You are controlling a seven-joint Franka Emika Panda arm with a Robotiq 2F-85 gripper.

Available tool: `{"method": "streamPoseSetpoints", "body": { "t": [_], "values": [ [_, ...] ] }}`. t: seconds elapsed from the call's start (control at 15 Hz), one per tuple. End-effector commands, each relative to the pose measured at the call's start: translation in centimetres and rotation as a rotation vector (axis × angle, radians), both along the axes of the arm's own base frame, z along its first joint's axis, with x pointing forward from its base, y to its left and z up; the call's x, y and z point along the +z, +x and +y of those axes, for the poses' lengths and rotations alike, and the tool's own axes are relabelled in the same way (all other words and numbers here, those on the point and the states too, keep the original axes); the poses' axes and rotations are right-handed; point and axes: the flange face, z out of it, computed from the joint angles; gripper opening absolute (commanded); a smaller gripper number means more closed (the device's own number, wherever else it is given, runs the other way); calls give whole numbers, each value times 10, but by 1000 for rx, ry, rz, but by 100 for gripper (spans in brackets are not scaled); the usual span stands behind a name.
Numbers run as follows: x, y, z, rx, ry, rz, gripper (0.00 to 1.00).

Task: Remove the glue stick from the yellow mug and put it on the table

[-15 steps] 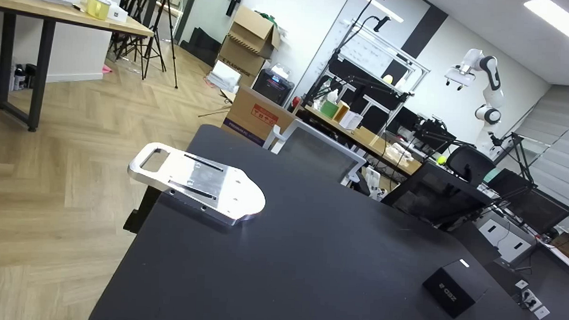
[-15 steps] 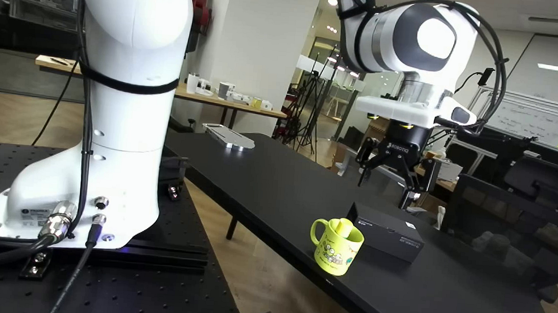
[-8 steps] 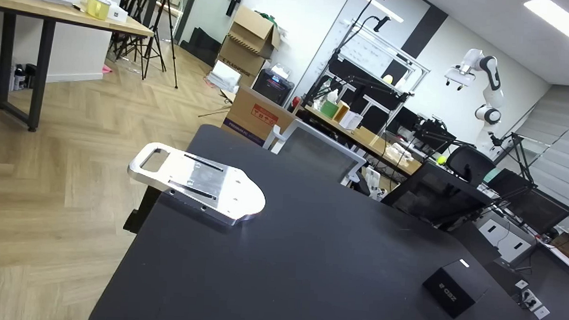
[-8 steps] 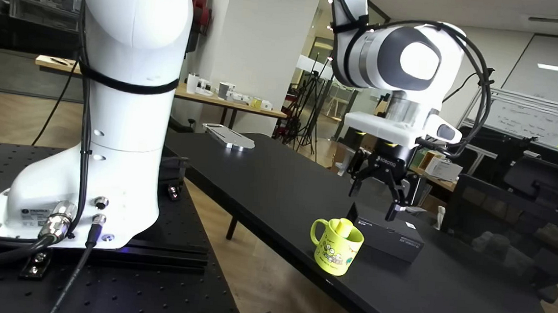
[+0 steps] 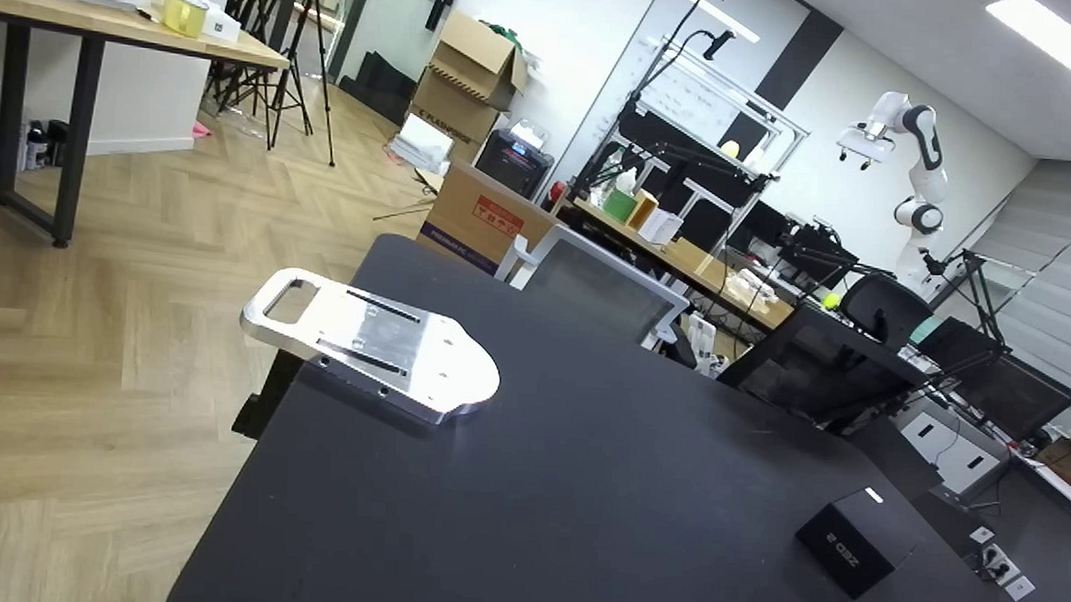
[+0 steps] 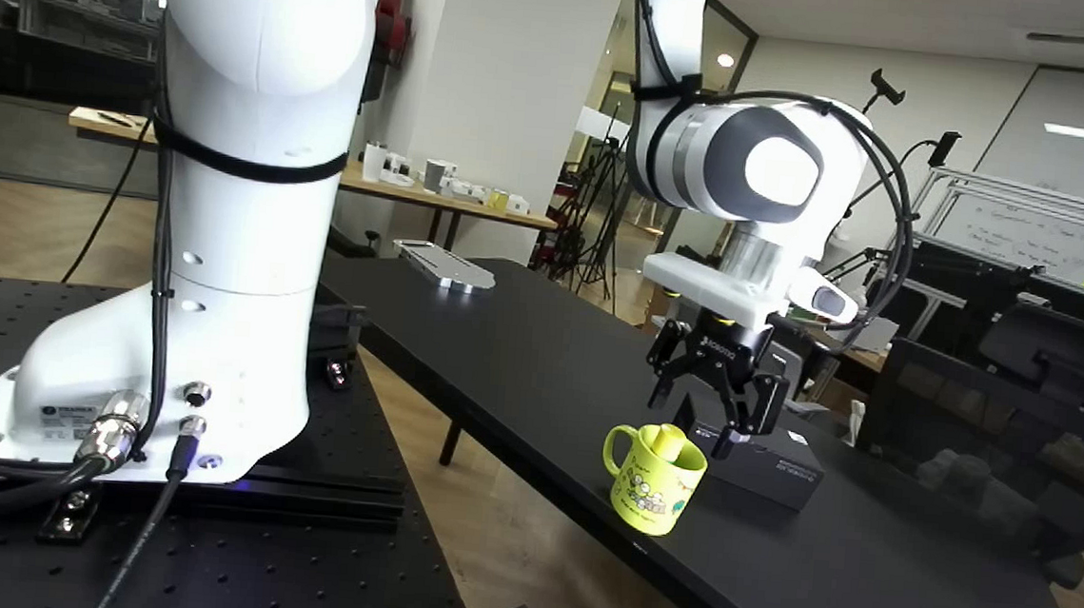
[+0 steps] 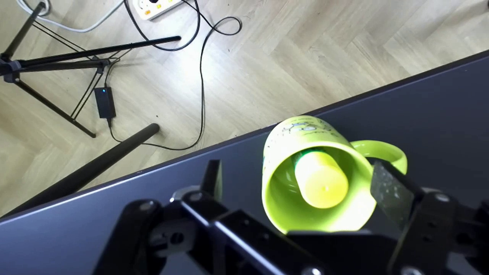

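nearest in the wrist view, our gripper (image 7: 300, 179) has its fingers (image 7: 389, 193) spread wide and holds nothing. over the past second it has sunk and swung in toward the yellow mug (image 7: 288, 141), so we judge this to be the approach, with the grasp still to come. just past the fingers, the glue stick (image 7: 321, 181) stands inside the mug, leaning a little, its yellow end poking above the rim; neither has shifted. one finger crosses part of the handle (image 7: 382, 148) in that view, and we cannot tell how much height parts them, so we would do well to centre on the stick before going lower. the mug sits upright on the table (image 7: 428, 110), close to its edge, where a knock could topple it off. behind it in an exterior view lies a black box (image 6: 760, 467), and farther off, in both exterior views, a metal plate (image 6: 444, 267).
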Motion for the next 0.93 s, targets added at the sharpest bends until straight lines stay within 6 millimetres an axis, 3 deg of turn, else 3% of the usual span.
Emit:
{"method": "streamPoseSetpoints", "body": {
  "t": [0.0,0.13,0.2,0.27,0.4,0.87],
  "values": [
    [-12,1,6,-10,3,-1,100],
    [-18,2,9,-3,2,2,100],
    [-20,3,10,7,-1,1,95],
    [-21,3,11,10,-6,-9,74],
    [-24,4,14,16,-5,-18,70],
    [-27,5,20,24,-5,-12,21]
  ]
}}
